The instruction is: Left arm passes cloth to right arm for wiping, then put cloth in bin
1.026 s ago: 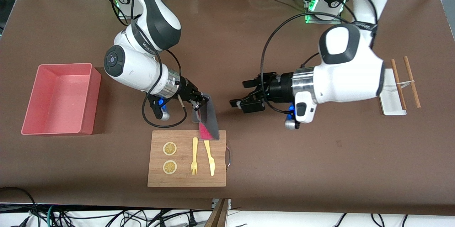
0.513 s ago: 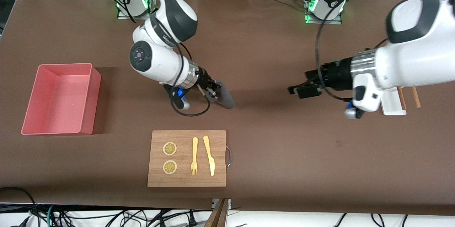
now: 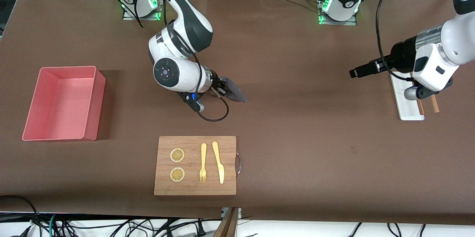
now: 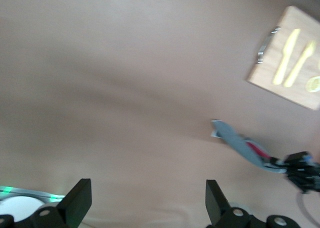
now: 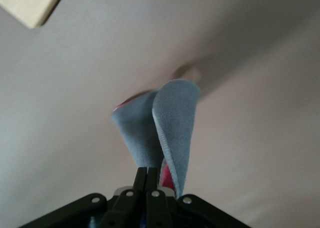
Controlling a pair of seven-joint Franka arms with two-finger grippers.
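The dark grey cloth (image 3: 236,94) with its red patch hangs folded from my right gripper (image 3: 223,89), which is shut on it low over the brown table, between the robot bases and the wooden board. The right wrist view shows the cloth (image 5: 172,125) drooping from the shut gripper (image 5: 147,177), its tip close to the table; I cannot tell whether it touches. My left gripper (image 3: 359,71) stands open and holds nothing, up over the table beside the white tray. In the left wrist view the open gripper (image 4: 147,194) looks down on bare table, with the cloth (image 4: 239,142) off to the right. The pink bin (image 3: 97,107) holds nothing.
A wooden board (image 3: 193,185) with two lemon slices, a yellow fork and a knife lies near the front edge; the left wrist view also shows this board (image 4: 300,94). A white tray (image 3: 406,109) with chopsticks sits at the left arm's end.
My right gripper has carried the cloth off the board's edge toward the bases. My left arm has drawn back, open, toward its own end of the table.
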